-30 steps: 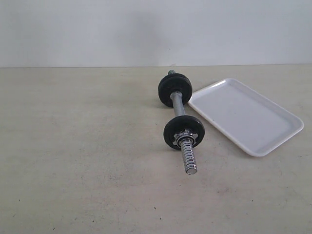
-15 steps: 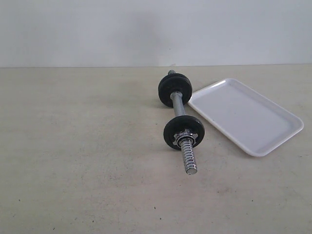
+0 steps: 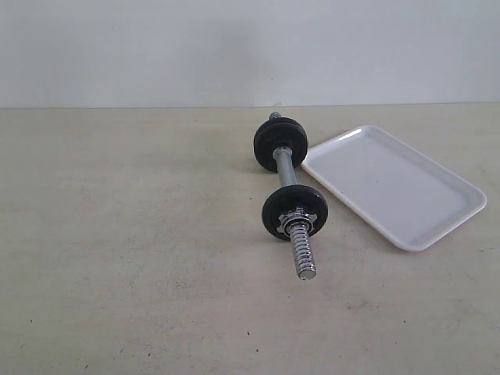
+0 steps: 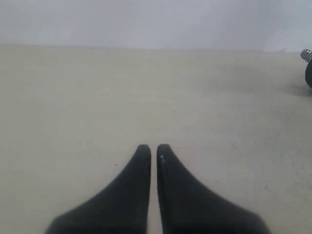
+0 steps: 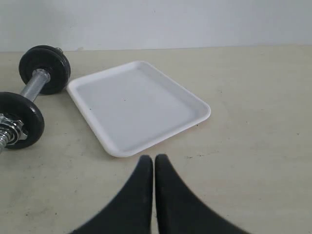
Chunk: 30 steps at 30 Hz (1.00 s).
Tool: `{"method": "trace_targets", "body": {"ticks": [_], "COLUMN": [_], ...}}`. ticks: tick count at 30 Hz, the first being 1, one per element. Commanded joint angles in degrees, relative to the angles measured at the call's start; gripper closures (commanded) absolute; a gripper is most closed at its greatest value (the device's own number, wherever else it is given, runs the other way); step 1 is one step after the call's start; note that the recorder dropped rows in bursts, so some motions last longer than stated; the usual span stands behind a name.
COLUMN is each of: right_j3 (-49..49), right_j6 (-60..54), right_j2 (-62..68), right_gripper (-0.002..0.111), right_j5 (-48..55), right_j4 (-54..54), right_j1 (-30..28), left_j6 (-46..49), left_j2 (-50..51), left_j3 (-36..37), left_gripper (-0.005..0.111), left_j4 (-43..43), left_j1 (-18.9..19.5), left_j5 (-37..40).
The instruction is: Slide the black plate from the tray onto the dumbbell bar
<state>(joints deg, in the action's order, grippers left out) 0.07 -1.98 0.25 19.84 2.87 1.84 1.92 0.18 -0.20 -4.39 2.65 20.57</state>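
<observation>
The dumbbell bar (image 3: 285, 166) lies on the table, running from back to front. It carries one black plate (image 3: 280, 142) at the far end and another (image 3: 295, 212) nearer, held by a chrome star nut (image 3: 298, 219), with bare thread (image 3: 301, 250) sticking out in front. The white tray (image 3: 393, 184) to its right holds nothing. In the right wrist view, my right gripper (image 5: 154, 158) is shut and empty, just short of the tray (image 5: 136, 105), with the bar (image 5: 33, 84) off to one side. My left gripper (image 4: 153, 147) is shut over bare table; only the bar's tip (image 4: 306, 55) and the edge of a black plate show there.
The beige tabletop (image 3: 133, 234) stretches wide on the left and in front of the bar. A pale wall (image 3: 234, 47) closes off the back edge. Neither arm shows in the exterior view.
</observation>
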Motion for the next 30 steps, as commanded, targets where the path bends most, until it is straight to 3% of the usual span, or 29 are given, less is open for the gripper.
{"method": "trace_targets", "body": {"ticks": [1,8,30], "right_j3": [-0.1,-0.1,-0.1], "right_j6": [0.0,0.0,0.1], "right_j2": [-0.3,-0.3,-0.3], "right_gripper": [0.109,0.109,0.109], "right_j5": [-0.7,-0.7,-0.7], "right_j4": [0.0,0.0,0.0], "right_j1": [-0.1,-0.1,-0.1], "left_j6": [-0.9,-0.8,5.7], "left_j2": [-0.2,-0.2,-0.2], "left_j3": [0.2,0.2,0.2], "left_gripper": [0.102,0.102,0.102], "left_j4": [2.2,2.9,2.9], "left_j1": [0.1,-1.8,-1.9], "left_j5": [-0.1,-0.3,-0.4]}}
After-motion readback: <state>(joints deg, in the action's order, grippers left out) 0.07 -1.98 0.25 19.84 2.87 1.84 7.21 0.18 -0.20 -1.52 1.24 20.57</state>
